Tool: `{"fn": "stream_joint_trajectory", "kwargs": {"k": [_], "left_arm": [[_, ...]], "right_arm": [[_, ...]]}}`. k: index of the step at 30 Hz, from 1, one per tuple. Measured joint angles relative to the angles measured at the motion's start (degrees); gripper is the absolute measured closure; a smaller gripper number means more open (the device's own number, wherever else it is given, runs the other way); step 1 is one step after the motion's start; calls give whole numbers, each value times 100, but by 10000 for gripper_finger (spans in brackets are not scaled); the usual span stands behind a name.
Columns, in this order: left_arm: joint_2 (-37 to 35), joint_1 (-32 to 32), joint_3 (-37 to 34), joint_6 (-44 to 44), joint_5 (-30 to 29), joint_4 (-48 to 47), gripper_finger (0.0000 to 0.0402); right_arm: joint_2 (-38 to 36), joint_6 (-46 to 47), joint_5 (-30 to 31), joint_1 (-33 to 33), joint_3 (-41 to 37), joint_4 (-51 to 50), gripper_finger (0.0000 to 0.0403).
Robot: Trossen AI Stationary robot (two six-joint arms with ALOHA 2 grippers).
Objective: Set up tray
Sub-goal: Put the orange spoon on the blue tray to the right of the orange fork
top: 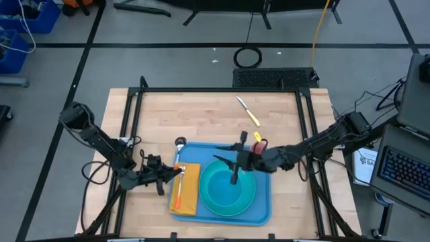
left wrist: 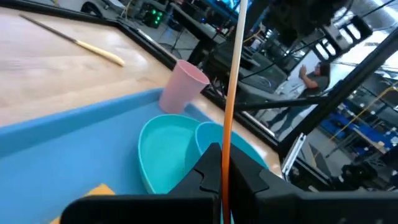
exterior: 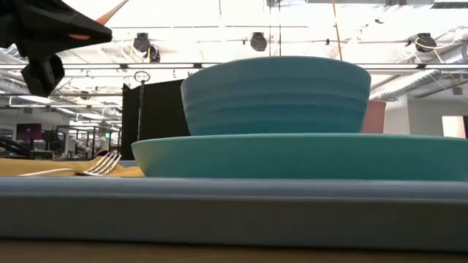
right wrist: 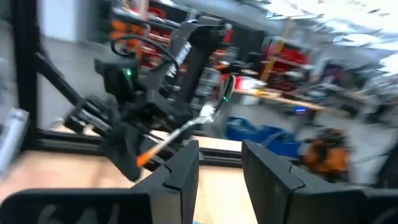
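The large light-blue rectangular plastic tray (top: 262,208) sits on the pale wooden tabletop (top: 201,114), toward its near edge and about midway between the two arms. A good part of the setting looks to be in place already: a round turquoise plate (top: 250,200) lies on the tray with a turquoise ribbed bowl (exterior: 276,95) standing on it, and a yellow-orange rectangular napkin (top: 190,190) lies at the tray's left end with a metal fork (exterior: 102,165) resting on it. A pale pink plastic cup (left wrist: 184,87) stands by the tray's far right corner; whether it is on the tray or just beside it I cannot tell.

The left gripper (top: 160,176) is at the napkin end, its fingers (left wrist: 211,167) pressed together on the orange handle of a slim utensil (left wrist: 231,99), which it holds over the napkin, apparently about to lay it down. The right gripper (top: 236,161) hangs over the bowl with nothing between its parted fingers (right wrist: 184,167).

What seems left: a yellow-handled knife (top: 247,111) lies out on the tabletop, well apart from the tray.
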Motion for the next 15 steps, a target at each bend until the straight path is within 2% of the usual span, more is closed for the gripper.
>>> {"fn": "stream_joint_trajectory", "kwargs": {"k": [9, 12, 15], "left_arm": [[731, 79, 51, -174, -48, 288, 395], [886, 157, 51, -264, 32, 353, 397], [1021, 224, 51, -153, 29, 654, 396]], "right_arm": [[-7, 1485, -2113, -1052, 0, 17, 272], [32, 1730, -2545, -1239, 0, 39, 256], [77, 1749, -2673, -1309, 2, 74, 237]]}}
